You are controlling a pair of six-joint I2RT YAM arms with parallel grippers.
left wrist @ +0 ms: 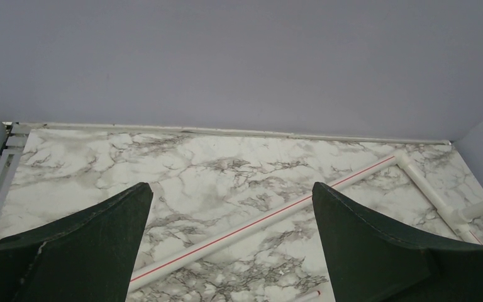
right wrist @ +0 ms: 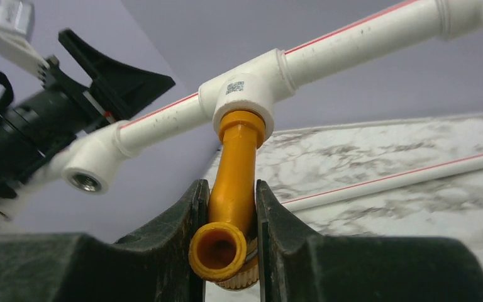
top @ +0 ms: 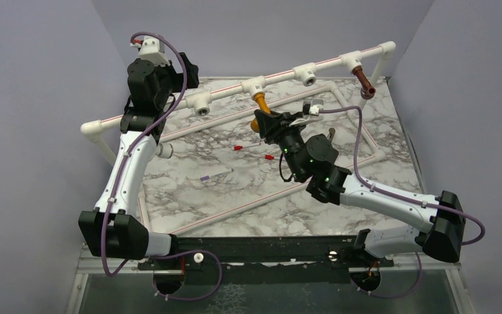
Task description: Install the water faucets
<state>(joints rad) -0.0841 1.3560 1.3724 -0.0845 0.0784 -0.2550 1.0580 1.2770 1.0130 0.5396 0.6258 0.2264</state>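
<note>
The orange-yellow faucet (right wrist: 238,157) is clamped in the right claw (right wrist: 227,201), its long axis pointed up into the white tee (right wrist: 245,91). The left claw (left wrist: 231,192) is spread apart, empty.

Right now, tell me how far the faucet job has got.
Done: the brown faucet looks seated in the right-hand fitting. In hand: the right gripper is shut on the orange faucet, its top in a white fitting; whether it is tight I cannot tell. Remaining: finishing that. The left gripper hangs open, empty. Two sockets stand empty; no spare faucet shows.
</note>
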